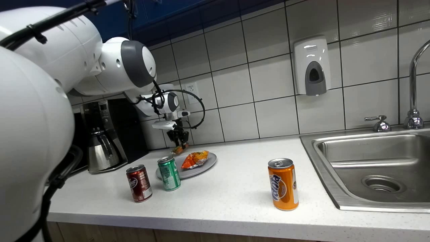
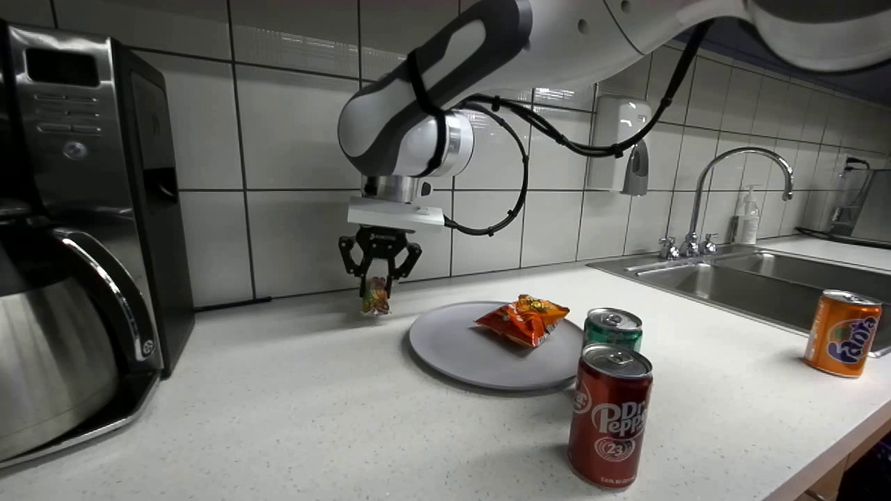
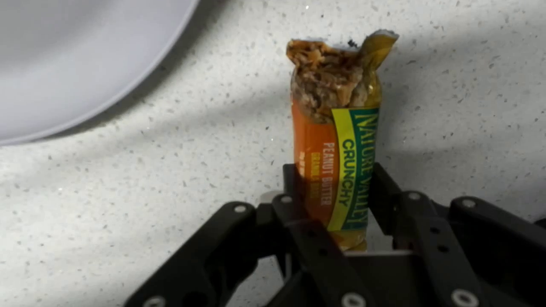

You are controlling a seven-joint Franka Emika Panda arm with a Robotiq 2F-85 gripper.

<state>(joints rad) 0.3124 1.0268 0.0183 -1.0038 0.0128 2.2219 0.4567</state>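
Note:
My gripper [image 3: 335, 181] has its two black fingers pressed against the sides of a Nature Valley peanut butter granola bar [image 3: 337, 128]. The bar has an orange, yellow and green wrapper and points away from the palm. In an exterior view the bar [image 2: 376, 303] hangs tilted between the fingertips [image 2: 377, 284], close above the counter by the tiled wall. A grey plate [image 2: 445, 341] lies beside it; its rim also shows in the wrist view [image 3: 85, 64]. An orange chip bag [image 2: 525, 321] lies on the plate. The bar is partly hidden by the fingers in both exterior views.
A green can [image 1: 169, 174] and a dark red Dr Pepper can [image 1: 139, 184] stand by the plate. An orange Fanta can [image 1: 284, 185] stands near the steel sink [image 1: 322, 174]. A coffee maker [image 2: 90, 209] stands on the other side of the gripper.

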